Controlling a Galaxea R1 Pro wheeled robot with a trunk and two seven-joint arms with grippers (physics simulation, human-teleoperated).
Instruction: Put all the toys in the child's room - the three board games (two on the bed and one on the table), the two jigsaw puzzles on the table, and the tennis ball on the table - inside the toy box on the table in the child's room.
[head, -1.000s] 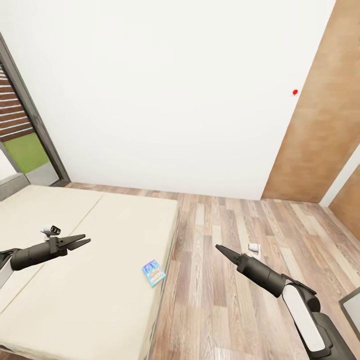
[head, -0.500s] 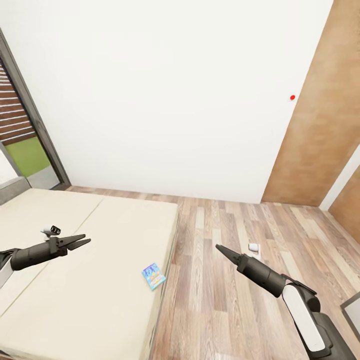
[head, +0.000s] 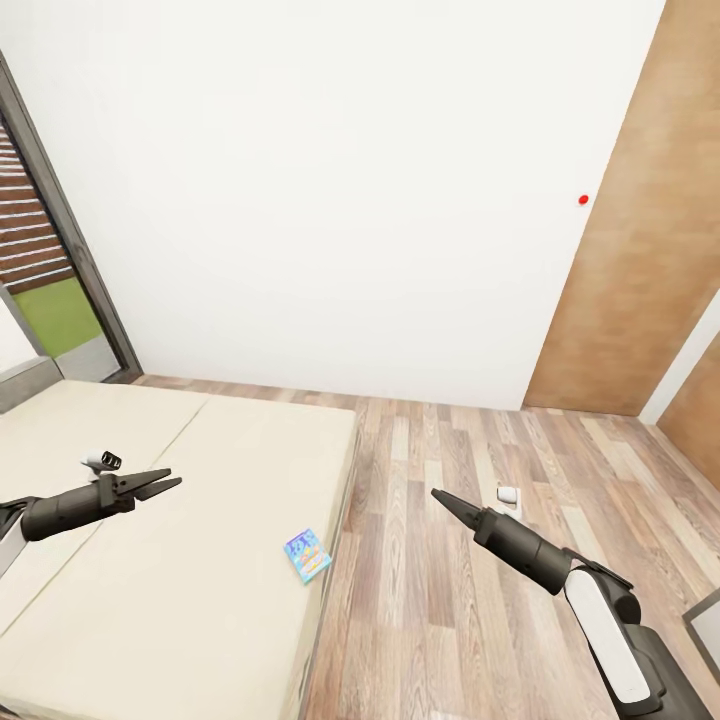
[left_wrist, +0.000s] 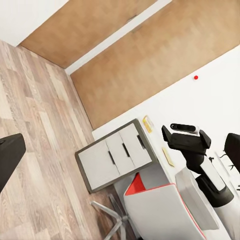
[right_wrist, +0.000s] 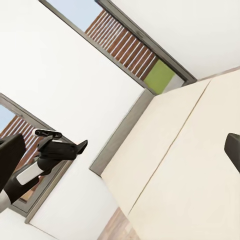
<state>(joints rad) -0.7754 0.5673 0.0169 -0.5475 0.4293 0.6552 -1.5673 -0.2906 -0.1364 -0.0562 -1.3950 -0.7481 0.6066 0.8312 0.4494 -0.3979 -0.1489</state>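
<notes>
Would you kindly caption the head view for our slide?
Small blue board game lies near the bed edge, between both empty grippers.

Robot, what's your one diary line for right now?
place: beside bed | seen: small blue board game near bed edge | left gripper: slightly open, empty | right gripper: open, empty, over floor

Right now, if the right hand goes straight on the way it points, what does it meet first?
Probably nothing close: the right hand points up-left over bare wood floor, toward the bed edge and the white wall. Depth is unclear.
</notes>
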